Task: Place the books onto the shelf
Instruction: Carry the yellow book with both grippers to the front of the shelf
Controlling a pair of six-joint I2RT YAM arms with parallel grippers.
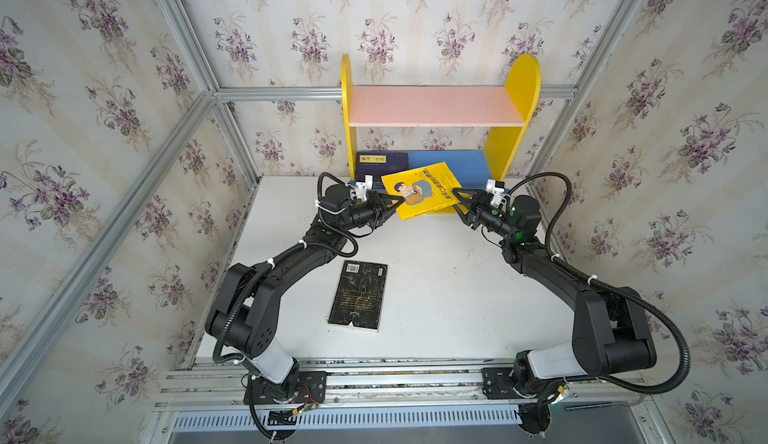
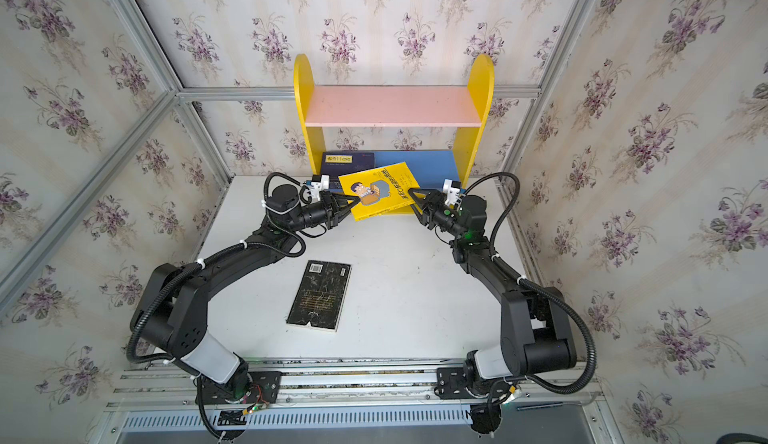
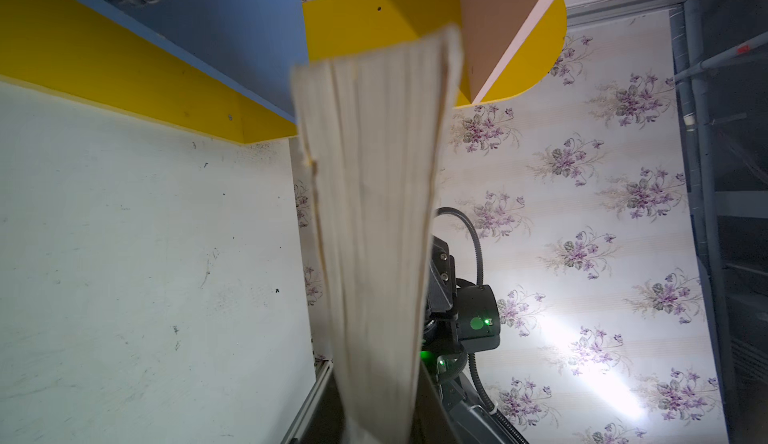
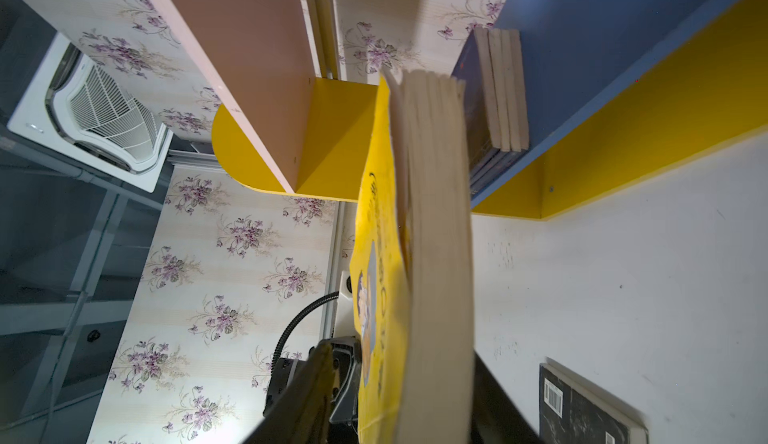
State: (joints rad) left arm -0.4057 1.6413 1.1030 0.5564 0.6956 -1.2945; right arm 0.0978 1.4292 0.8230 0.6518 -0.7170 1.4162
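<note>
Left claw (image 1: 397,203) pinches the yellow book (image 1: 422,191), right claw (image 1: 458,201) spread, so slide it level toward 12 o'clock onto the shelf (image 1: 436,105).

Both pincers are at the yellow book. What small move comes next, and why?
Probably the right pincer backs off the yellow book: its jaws look open around one edge, while the left pincer is clamped on the opposite corner and could carry it alone onto the blue board beside the navy books.
</note>
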